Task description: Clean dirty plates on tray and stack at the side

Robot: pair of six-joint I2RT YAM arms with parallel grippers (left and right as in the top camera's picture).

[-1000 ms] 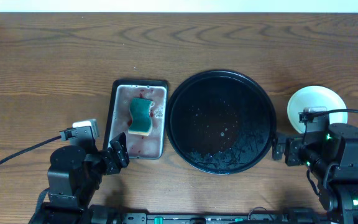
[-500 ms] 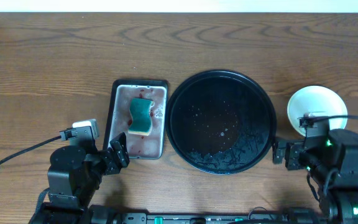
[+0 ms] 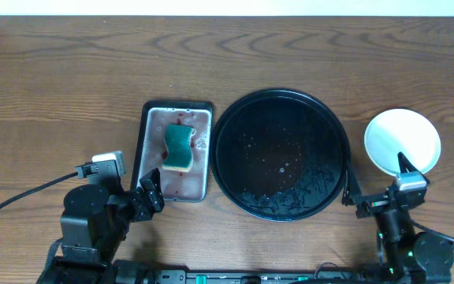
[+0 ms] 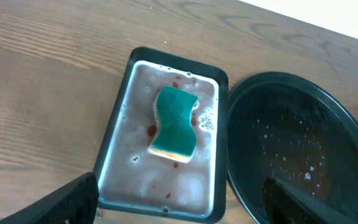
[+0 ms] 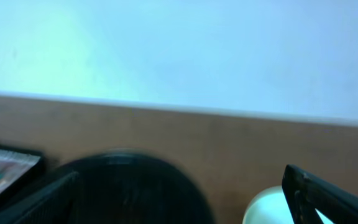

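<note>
The black tray [image 3: 280, 154] lies mid-table, holding only water droplets and no plates. A pale plate [image 3: 402, 140] lies on the table right of the tray. I cannot tell whether others lie under it, and no yellow plate shows. My right gripper [image 3: 375, 180] is open and empty at the front right, between tray and plate. Its wrist view is blurred and shows the tray [image 5: 129, 186] and the plate's edge [image 5: 269, 208]. My left gripper [image 3: 144, 197] is open and empty in front of the pan. Its wrist view shows the tray [image 4: 303, 143] at the right.
A rectangular metal pan [image 3: 173, 150] with red stains and foam lies left of the tray, with a green and yellow sponge [image 3: 179, 147] in it. Both show in the left wrist view, the pan's rim [image 4: 179, 59] and the sponge [image 4: 174, 124]. A pale wall lies behind the table's far edge.
My right arm has risen a little and turned, so the pale plate now shows almost whole. The left arm, pan, sponge and tray have not moved.
</note>
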